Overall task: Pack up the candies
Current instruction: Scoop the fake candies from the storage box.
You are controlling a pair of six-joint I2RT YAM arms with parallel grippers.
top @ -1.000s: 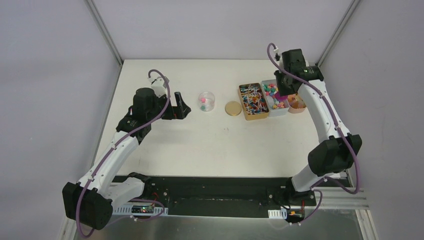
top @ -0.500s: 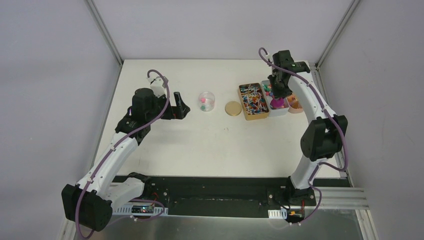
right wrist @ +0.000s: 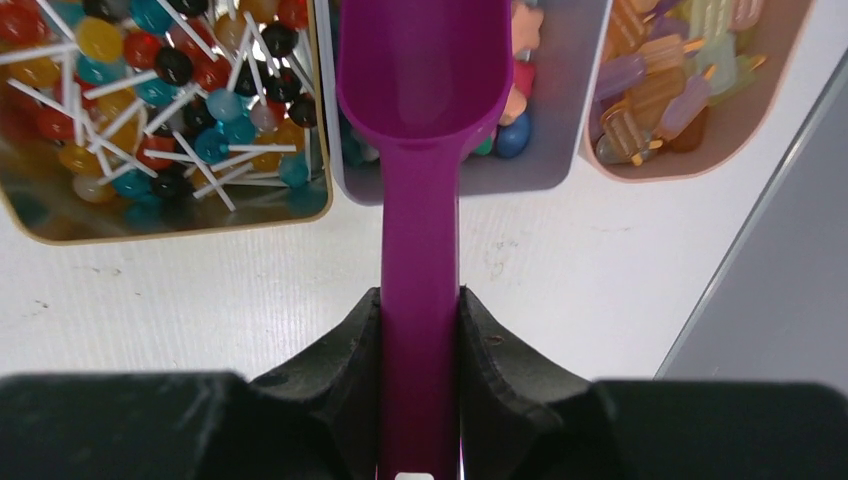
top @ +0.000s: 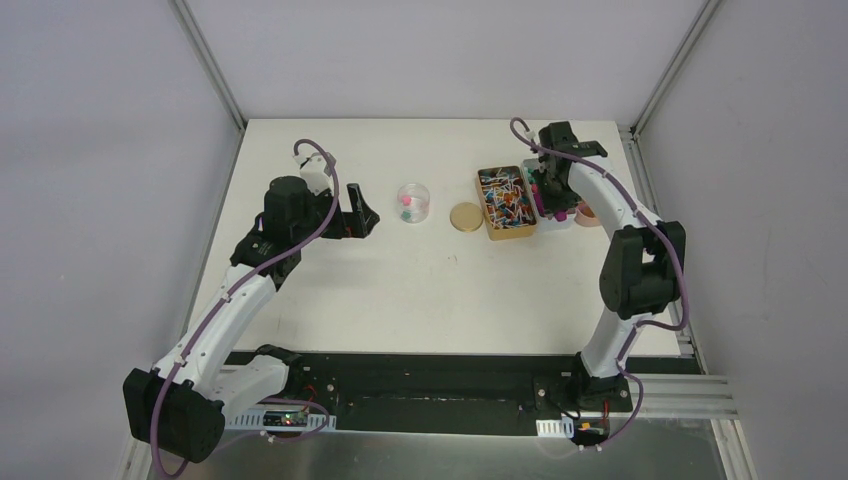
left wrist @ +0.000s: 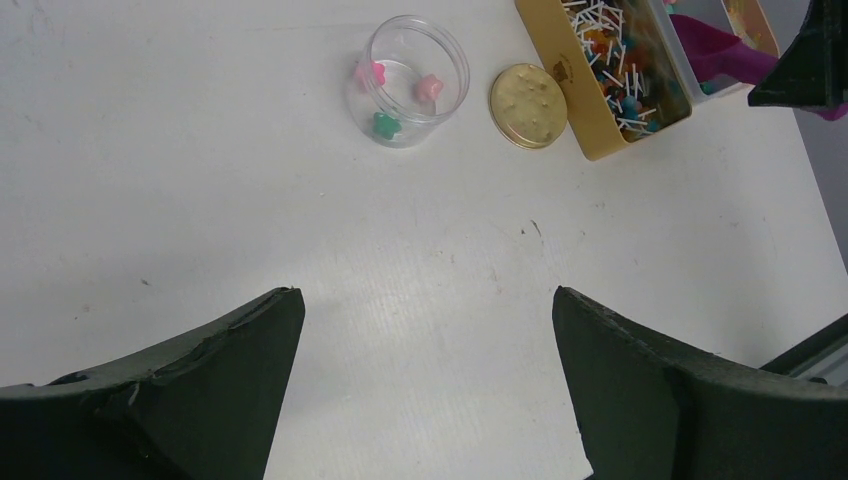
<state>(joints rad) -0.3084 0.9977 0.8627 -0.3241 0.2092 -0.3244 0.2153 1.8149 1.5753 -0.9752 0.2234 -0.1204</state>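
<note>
While clenched on the handle of a purple plastic scoop [right wrist: 420, 80], the right gripper [right wrist: 420, 330] holds the scoop's bowl over a pale rectangular tray [right wrist: 560, 180] of small mixed-colour candies [right wrist: 515, 130]. The tray sits between a gold tin of lollipops [right wrist: 170, 235] and a pink dish [right wrist: 700, 150]. The left gripper [left wrist: 425, 350] hangs wide open above the white table [left wrist: 200, 200], near a clear round jar [left wrist: 455, 85] holding three more candies, beside a round gold lid [left wrist: 528, 92].

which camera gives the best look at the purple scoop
Right wrist: the purple scoop fills the frame, handle clamped in the right gripper, bowl over the middle tray. Top external shows only a magenta sliver; left wrist catches a corner of it.
</note>
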